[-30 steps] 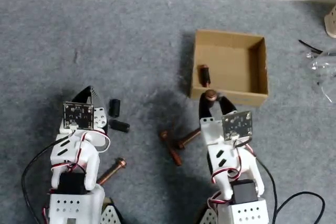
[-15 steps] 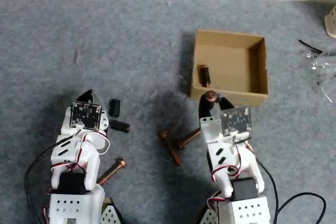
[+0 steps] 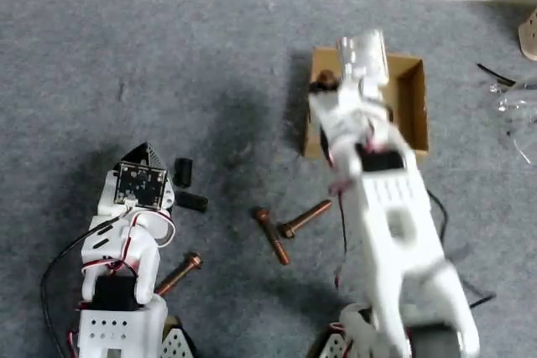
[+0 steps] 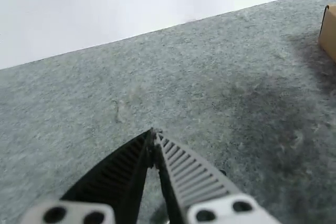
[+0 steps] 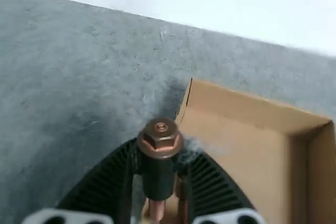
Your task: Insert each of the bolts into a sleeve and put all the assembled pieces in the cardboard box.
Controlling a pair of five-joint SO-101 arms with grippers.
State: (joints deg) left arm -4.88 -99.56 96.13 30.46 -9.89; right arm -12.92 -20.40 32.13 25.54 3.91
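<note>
- Starting nearest the arm bases: a copper bolt (image 3: 178,273) lies on the grey carpet (image 3: 75,64), just beside the left arm's white body, its head turned toward the middle of the table.
- Out in the middle, two more are loose. A second bolt (image 3: 273,238) lies slanted, and a third bolt (image 3: 305,217) has its head right against that one's shank, making a rough V.
- A little farther on the left, a near sleeve (image 3: 191,201) lies on its side, with a far sleeve (image 3: 183,172) just beyond it. They are black, apart from each other, and close beside the left arm's wrist.
- The left gripper (image 4: 153,142) is clenched tight. Its ribbed fingers meet at the tips with nothing between them, low over bare carpet next to those sleeves.
- Now the right arm, stretched well out across the table. The right gripper (image 5: 159,157) is grasping a sleeved bolt (image 5: 160,140), with the black sleeve pinched between the fingers. The copper hex head stands clear at one end and the shank pokes out of the other.
- That piece hangs at the cardboard box (image 3: 417,106), by the wall on the sleeves' side. From the right wrist, a box corner sits just behind the hex head.
- Farthest off, a black cable (image 3: 497,75) lies at the table's edge, well apart from the box.
</note>
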